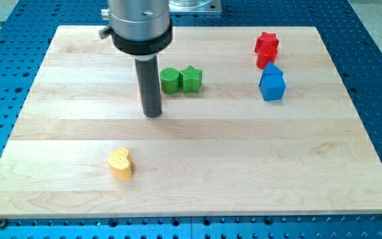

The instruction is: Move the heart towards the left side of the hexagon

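Blue perforated metal surrounds the pale wooden desk (197,166). I carry no jaws, only a dark rod; my tip (152,115) rests just left of the green cylinder (170,80), which touches the green star (191,79). Well below, toward the view's bottom, sits the yellow heart (120,163). At upper right, a red star (266,44) stands above the blue block (272,83).

Wooden board (244,159), yellow heart (120,163), green blocks (181,80), red blocks (266,49), blue block (272,83)
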Controlling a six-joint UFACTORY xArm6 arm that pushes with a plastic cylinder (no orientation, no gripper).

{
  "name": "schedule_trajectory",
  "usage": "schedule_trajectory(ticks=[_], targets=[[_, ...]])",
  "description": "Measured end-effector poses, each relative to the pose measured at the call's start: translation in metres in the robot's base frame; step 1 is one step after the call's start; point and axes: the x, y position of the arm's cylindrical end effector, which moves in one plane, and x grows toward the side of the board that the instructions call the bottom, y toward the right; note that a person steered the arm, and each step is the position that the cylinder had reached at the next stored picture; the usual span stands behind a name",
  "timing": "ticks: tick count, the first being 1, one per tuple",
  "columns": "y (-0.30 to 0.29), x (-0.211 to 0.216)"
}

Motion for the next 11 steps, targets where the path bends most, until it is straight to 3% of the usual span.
schedule_trajectory(ticks=[1, 2, 3, 4, 5, 7, 8, 9, 10, 11], targets=[[-0.013, -0.027], [-0.008, -0.002], [0.041, 0.078], [0.049, 0.175], [0.006, 0.176], [-0.061, 0.070], [-0.087, 0.064], [-0.113, 0.095], [-0.130, 0.076], [-0.101, 0.031]])
